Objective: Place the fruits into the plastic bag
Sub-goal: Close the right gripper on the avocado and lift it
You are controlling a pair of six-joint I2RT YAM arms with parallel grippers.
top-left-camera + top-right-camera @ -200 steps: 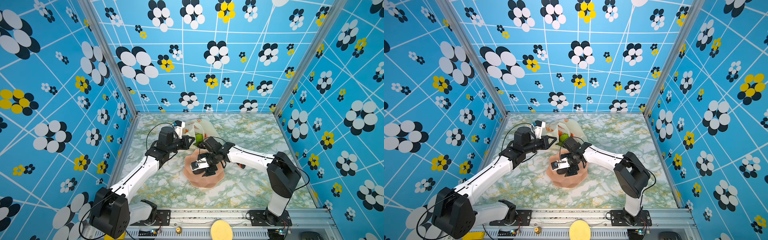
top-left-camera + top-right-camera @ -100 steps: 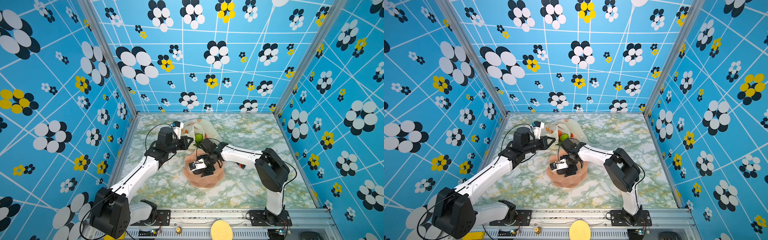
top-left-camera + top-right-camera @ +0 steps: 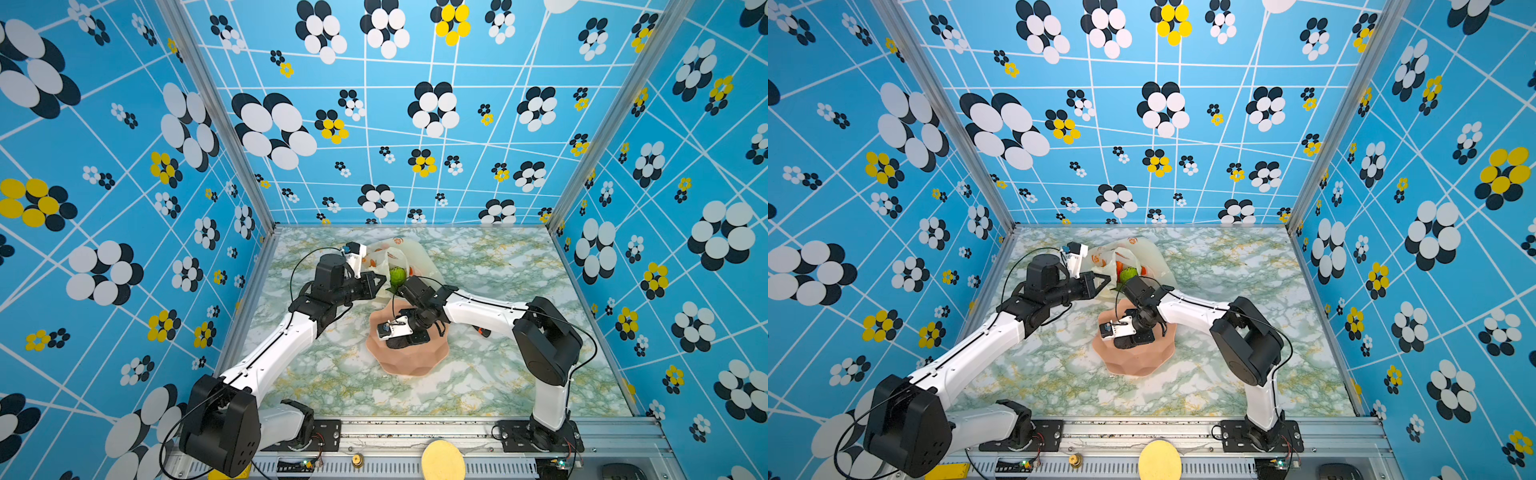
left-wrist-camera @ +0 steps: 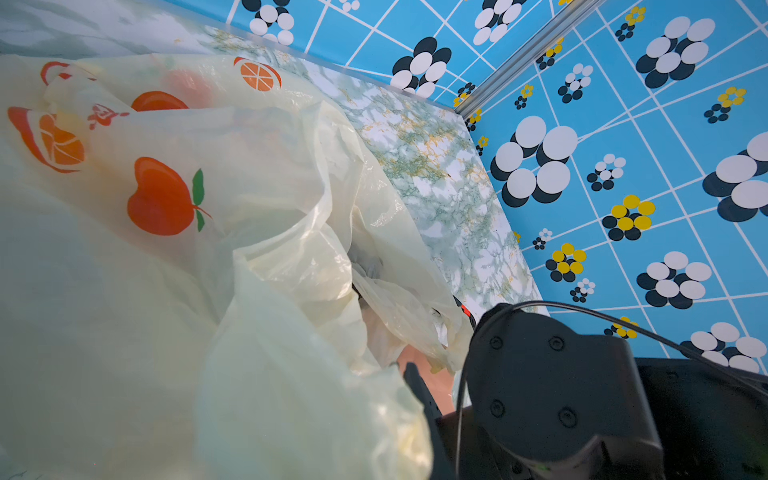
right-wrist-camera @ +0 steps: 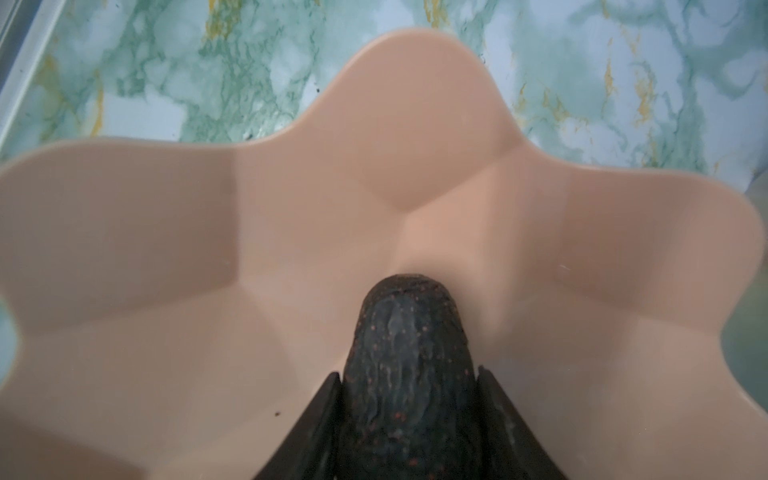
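Now the right arm bends down into the pink dish (image 5: 166,232), and the right gripper (image 5: 409,374) is half closed, its jaws pressing both sides of a rough black oval (image 5: 409,328). The left arm reaches far, and the left gripper (image 3: 376,284) is fully closed on the rim of the plastic bag (image 3: 417,257), just beyond the dish.

Inside a robotics lab test cell
Blue flower-print walls (image 3: 374,124) box in a marble-patterned tabletop (image 3: 498,270); two robot arms (image 3: 274,353) are bolted to an aluminium rail (image 3: 415,428).
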